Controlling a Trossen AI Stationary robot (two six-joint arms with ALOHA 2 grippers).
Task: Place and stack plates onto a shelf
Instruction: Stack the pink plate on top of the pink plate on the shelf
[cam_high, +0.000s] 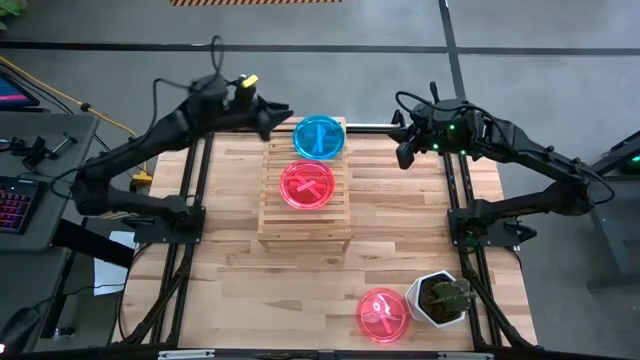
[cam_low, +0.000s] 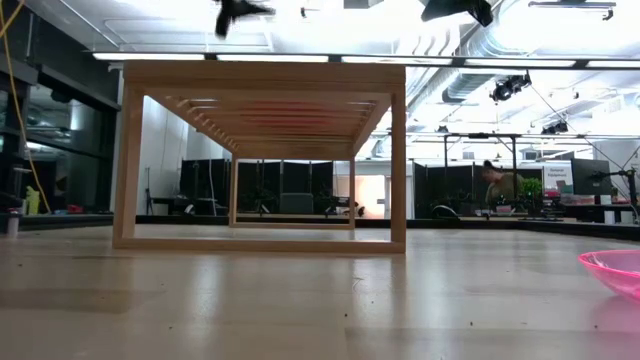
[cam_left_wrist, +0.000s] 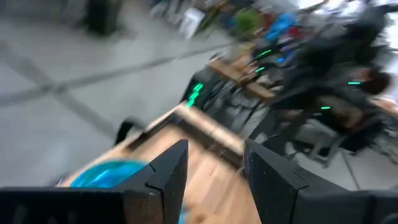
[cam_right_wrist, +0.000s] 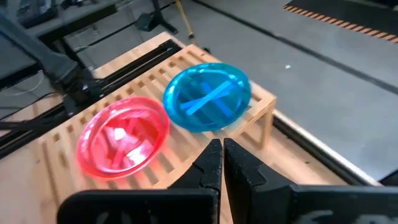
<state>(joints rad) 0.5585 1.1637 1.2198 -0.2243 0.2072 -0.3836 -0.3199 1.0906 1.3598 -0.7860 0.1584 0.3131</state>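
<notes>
Plates are what we're tracking, and two already sit on the shelf (cam_high: 305, 215): a teal plate (cam_high: 319, 137) at the far end, a pink plate (cam_high: 307, 185) just in front of it, side by side and not stacked. Starting on the left, our left gripper (cam_high: 283, 115) hangs in the air just beside the teal plate, jaws spread and carrying nothing; we judge it has just let that plate go. Moving across the shelf to the right, our right gripper (cam_high: 403, 152) waits off the shelf's far right corner, jaws pressed together, also empty. Further right and toward the near edge of the surface (cam_high: 230, 290), another pink plate (cam_high: 383, 314) lies beside a white plant pot (cam_high: 440, 299). That, we reckon, is the next pick. It calls for the right arm to swing back, spread its jaws over the rim without bumping the pot, and carry the plate onto the pink one to begin a stack.
</notes>
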